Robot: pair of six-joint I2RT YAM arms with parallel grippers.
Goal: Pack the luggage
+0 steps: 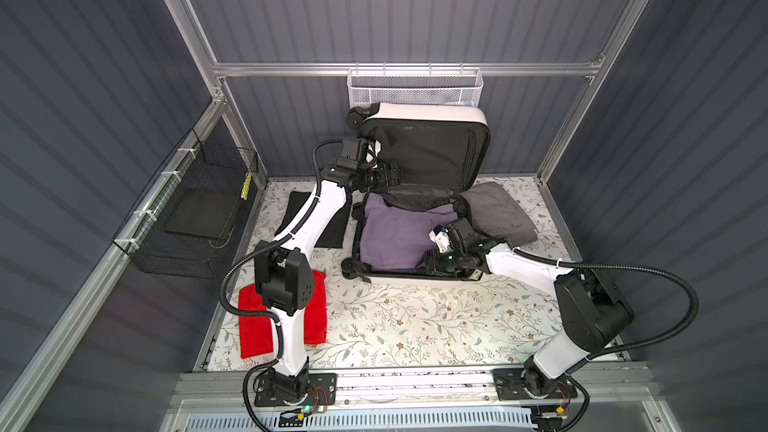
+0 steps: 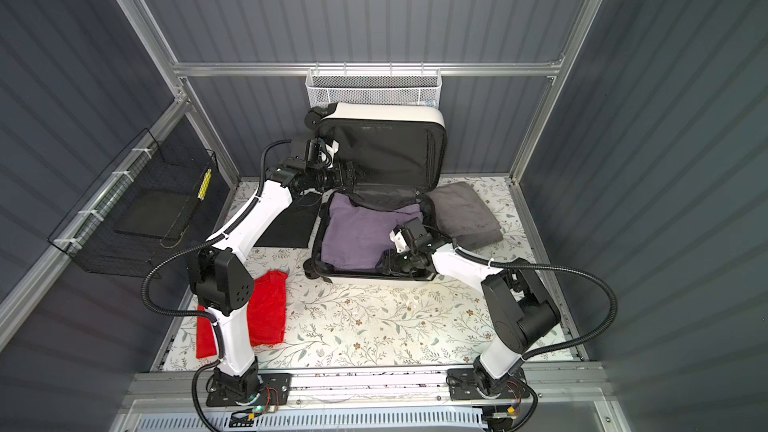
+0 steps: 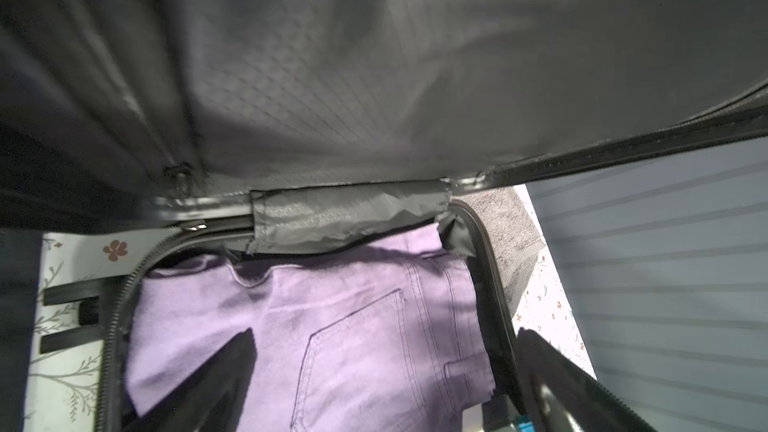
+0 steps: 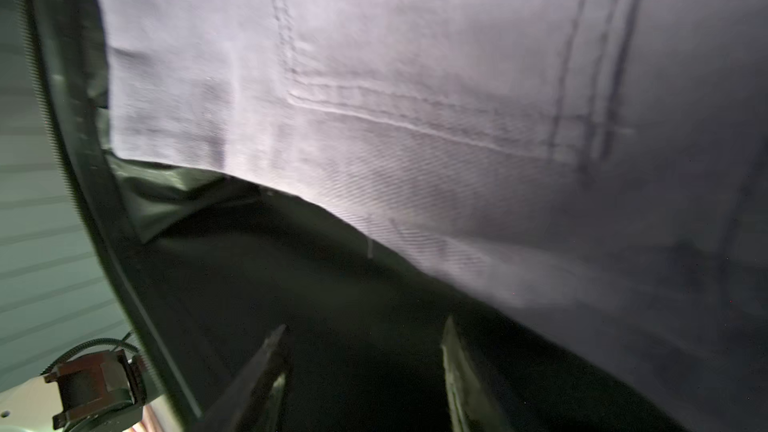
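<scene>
Toward the far edge of the floral table (image 1: 415, 326), the luggage (image 1: 424, 112) lay open, its lid standing up and purple jeans (image 1: 390, 234) folded in the lower shell. You could have expected the shell to be stiff, smooth and fairly light, and apt to roll on its wheels, so the lid's zipper rim looked the surest hold. Your left gripper (image 1: 392, 174) hung spread wide under the lid, empty. Your right gripper (image 4: 365, 326) sat in the shell's near right corner, jaws parted beside the jeans' edge, gripping nothing.
</scene>
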